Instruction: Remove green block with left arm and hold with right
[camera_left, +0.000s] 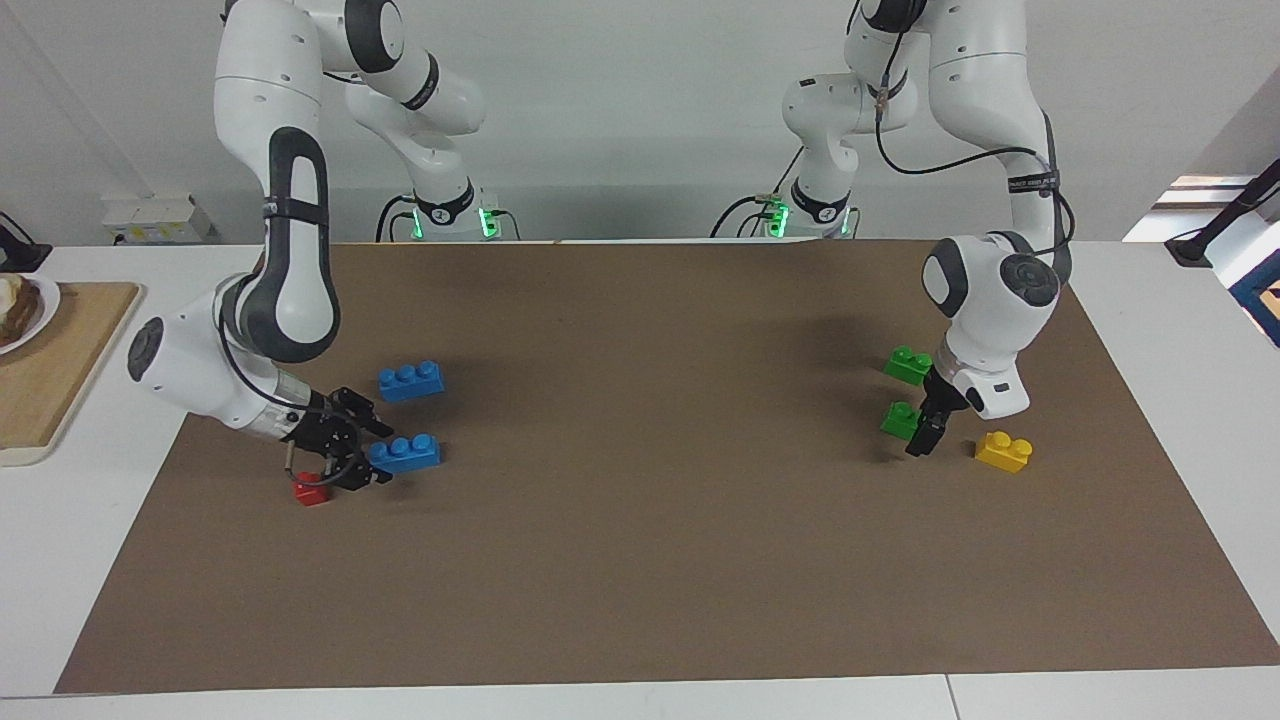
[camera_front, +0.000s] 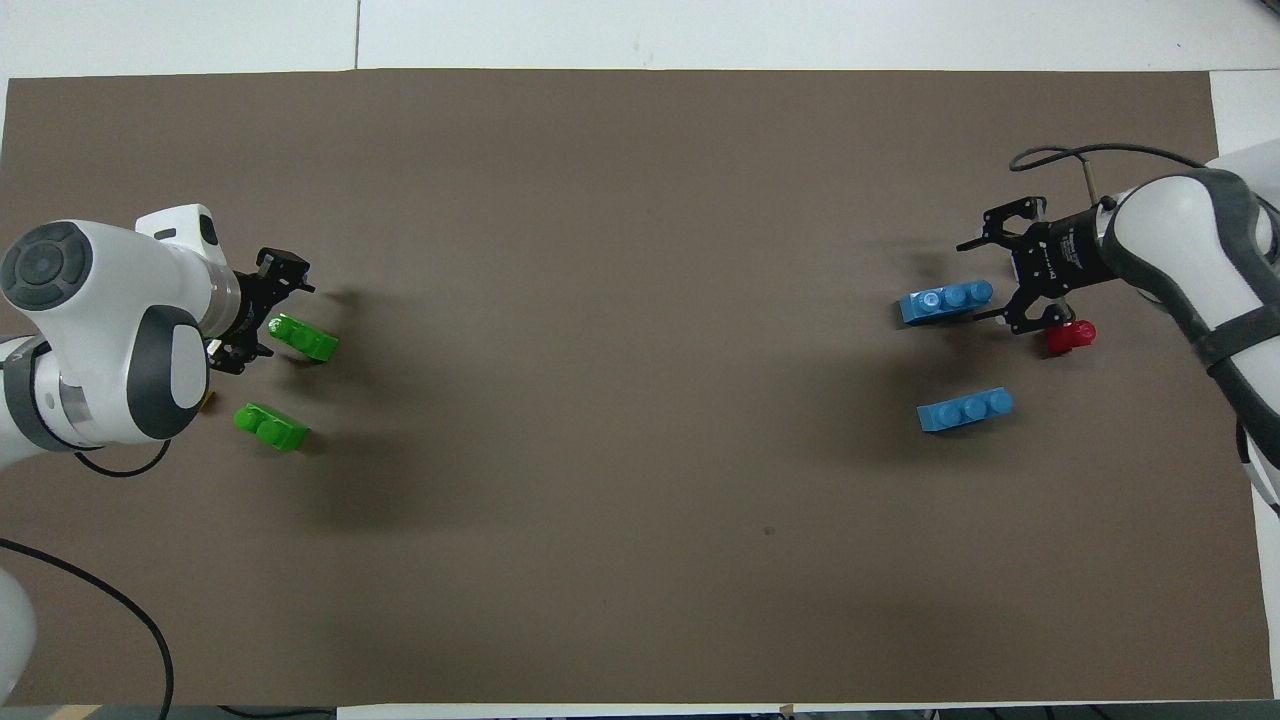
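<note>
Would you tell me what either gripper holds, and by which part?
Nothing looks held: left gripper open at a green block, right gripper open around a blue block's end.

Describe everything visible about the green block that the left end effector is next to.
The green block is a small bright green toy brick, plastic by its look, with round studs on top. It sits flat and upright on the brown mat at the left arm's end of the table, farther from the robots than its twin green brick and beside a yellow brick. The left end effector is right beside it, open; contact cannot be confirmed.
</note>
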